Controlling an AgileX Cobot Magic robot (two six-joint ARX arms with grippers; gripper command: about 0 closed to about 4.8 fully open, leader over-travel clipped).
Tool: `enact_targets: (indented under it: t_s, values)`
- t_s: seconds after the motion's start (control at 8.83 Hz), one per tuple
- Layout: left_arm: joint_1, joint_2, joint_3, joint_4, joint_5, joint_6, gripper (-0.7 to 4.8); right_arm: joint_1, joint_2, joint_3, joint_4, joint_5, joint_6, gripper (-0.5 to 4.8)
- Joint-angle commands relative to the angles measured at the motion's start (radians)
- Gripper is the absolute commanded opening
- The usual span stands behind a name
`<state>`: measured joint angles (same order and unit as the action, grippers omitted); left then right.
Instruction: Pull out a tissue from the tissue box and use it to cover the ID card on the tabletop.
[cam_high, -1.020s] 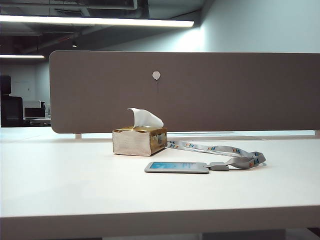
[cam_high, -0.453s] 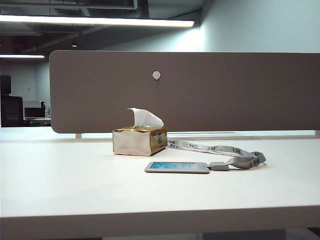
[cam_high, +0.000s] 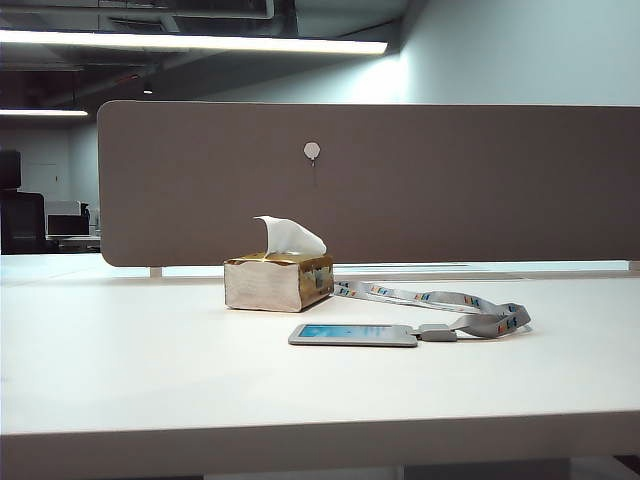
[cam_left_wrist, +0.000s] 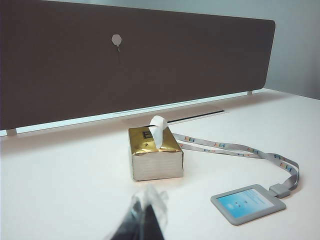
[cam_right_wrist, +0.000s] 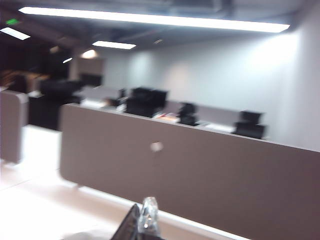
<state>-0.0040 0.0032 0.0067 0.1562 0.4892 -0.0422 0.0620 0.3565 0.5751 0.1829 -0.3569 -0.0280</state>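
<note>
We found the tissue box (cam_high: 278, 281) standing on the tabletop (cam_high: 150, 370) before the partition panel (cam_high: 450, 190), a white tuft (cam_high: 290, 236) rising from its gold top. The ID card (cam_high: 353, 334) lay flat just in front of the box, apart from it, its lanyard (cam_high: 440, 300) looping off to the side. The left gripper (cam_left_wrist: 145, 220) hung above the tabletop short of the box, fingers pressed together. The right gripper (cam_right_wrist: 141, 222), also closed and holding nothing, pointed at the panel, its view blurred.
</note>
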Motion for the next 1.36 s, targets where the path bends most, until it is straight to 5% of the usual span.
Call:
enact_targets:
  t_s: [0.11,0.34,0.45,0.79,1.02,1.36]
  values:
    - [-0.001,0.001,0.004,0.007,0.005,0.000,-0.05,0.219,0.641,0.245,0.083,-0.187,0.000,-0.05]
    - [-0.001,0.001,0.004,0.007,0.005,0.000,-0.05,0.362,0.887,0.245,0.298,-0.086,0.000,0.35]
    - [-0.001,0.001,0.004,0.007,0.005,0.000,-0.05,0.410,1.022,0.246,0.418,-0.020,0.002,1.27]
    - [-0.001,0.001,0.004,0.008,0.007,-0.048,-0.05,0.493,1.302,0.312,0.549,0.143,0.000,2.36]
    - [-0.001,0.001,0.004,0.008,0.012,-0.048,-0.05,0.559,1.527,0.546,0.546,0.262,-0.006,2.94]
    - [-0.001,0.001,0.004,0.010,0.013,-0.048,-0.05,0.612,1.653,0.651,0.518,0.417,-0.006,3.11]
